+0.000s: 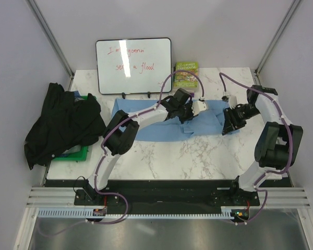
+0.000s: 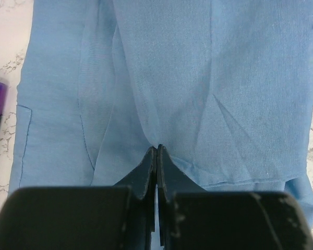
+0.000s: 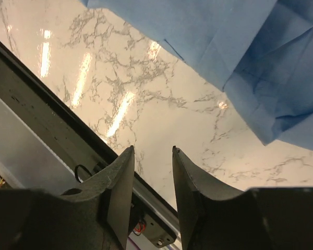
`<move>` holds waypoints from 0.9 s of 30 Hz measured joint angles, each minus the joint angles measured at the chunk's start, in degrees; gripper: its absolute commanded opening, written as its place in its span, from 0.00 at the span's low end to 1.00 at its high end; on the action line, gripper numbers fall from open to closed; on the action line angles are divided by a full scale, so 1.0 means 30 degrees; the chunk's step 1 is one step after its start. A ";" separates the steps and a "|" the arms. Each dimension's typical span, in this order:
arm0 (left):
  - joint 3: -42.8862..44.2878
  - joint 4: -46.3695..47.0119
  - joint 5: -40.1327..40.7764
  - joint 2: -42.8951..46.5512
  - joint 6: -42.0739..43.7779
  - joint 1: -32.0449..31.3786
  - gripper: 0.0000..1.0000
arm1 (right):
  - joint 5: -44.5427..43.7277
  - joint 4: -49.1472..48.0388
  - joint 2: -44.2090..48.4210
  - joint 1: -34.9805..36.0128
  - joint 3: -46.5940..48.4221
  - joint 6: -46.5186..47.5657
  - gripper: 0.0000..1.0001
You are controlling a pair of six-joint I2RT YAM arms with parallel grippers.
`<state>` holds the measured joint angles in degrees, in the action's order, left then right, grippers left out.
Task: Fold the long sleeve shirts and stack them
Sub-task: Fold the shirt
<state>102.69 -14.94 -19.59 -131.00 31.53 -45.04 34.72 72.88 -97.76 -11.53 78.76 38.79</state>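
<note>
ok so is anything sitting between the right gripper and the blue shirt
Nothing visible. The right gripper is open, with only bare marble table between it and the edge of the blue shirt. The black shirt lies far to the left and the book stands at the back, both out of the way.

Bright, even light (glare streaks on the table (image 3: 120,112)).

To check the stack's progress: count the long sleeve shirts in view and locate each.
2. The light blue cloth shirt lies spread on the marble table, centre. The black cloth shirt is heaped on the green tray at its left edge; others may hide underneath.
</note>
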 measured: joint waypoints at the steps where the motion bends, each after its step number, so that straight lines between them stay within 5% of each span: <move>1: 0.0007 0.0000 0.0000 -0.0007 -0.0015 0.0007 0.02 | 0.0000 0.0007 -0.0087 0.0066 -0.0386 0.0000 0.45; 19: 0.0044 -0.0015 -0.0007 -0.0036 -0.0015 0.0029 0.02 | -0.0372 -0.7839 -0.1523 0.0525 -0.2754 -0.3191 0.48; 27: 0.0044 -0.0029 -0.0015 -0.0219 -0.0022 0.0080 0.02 | -0.0277 -0.8714 -0.1865 0.0648 -0.3009 -0.3504 0.15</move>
<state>102.83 -15.03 -19.64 -131.66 31.46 -44.80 33.89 46.74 -103.35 -9.58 69.73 28.27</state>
